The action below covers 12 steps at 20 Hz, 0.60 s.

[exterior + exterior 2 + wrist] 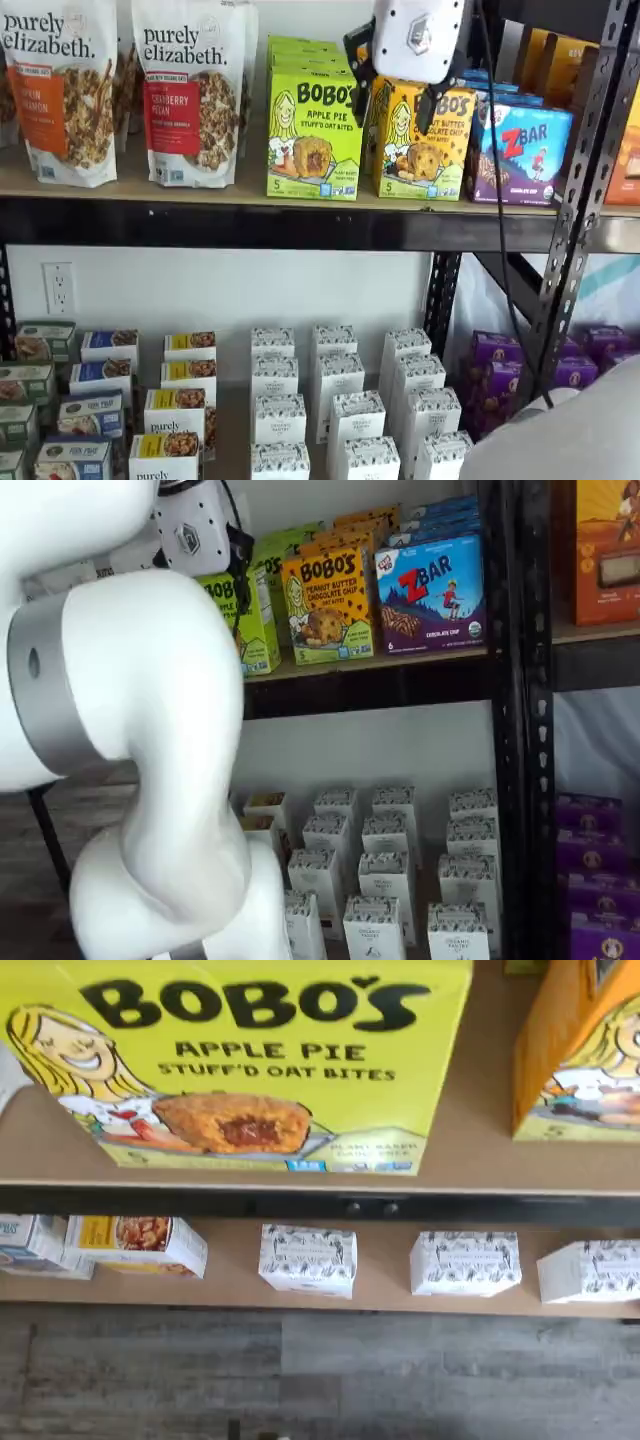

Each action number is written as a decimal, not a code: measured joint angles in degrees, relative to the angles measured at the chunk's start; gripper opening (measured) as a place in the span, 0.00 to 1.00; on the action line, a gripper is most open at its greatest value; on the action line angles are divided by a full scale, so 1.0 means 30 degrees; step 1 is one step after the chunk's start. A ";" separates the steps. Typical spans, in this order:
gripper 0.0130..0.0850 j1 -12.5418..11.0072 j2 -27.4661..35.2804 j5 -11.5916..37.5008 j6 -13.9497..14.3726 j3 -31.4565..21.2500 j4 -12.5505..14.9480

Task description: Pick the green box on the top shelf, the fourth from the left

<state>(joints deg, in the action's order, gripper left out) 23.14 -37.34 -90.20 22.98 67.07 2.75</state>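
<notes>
The green box (313,130), a lime-green Bobo's Apple Pie carton, stands upright on the top shelf (250,192) with more of its kind behind it. It fills the upper left of the wrist view (250,1060), seen from close in front. My gripper (395,105) hangs in front of the shelf just right of the green box, over the yellow-orange Bobo's carton (420,150). Its two black fingers stand apart with a plain gap and nothing between them, so it is open. In a shelf view my white arm covers most of the green box (245,620).
Purely Elizabeth granola bags (190,90) stand left of the green box, a blue ZBar box (520,150) to the right. A black upright (580,180) and a cable run at the right. Several white boxes (340,400) and purple boxes (500,365) fill the lower shelf.
</notes>
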 joint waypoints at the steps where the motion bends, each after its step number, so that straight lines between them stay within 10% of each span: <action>1: 1.00 0.0100 0.0151 0.0119 0.0099 0.0081 0.0064; 12: 1.00 0.0455 0.2005 0.1530 0.0486 0.0958 -0.0056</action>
<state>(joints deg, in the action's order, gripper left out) 24.50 -31.32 -85.61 24.44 69.94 2.59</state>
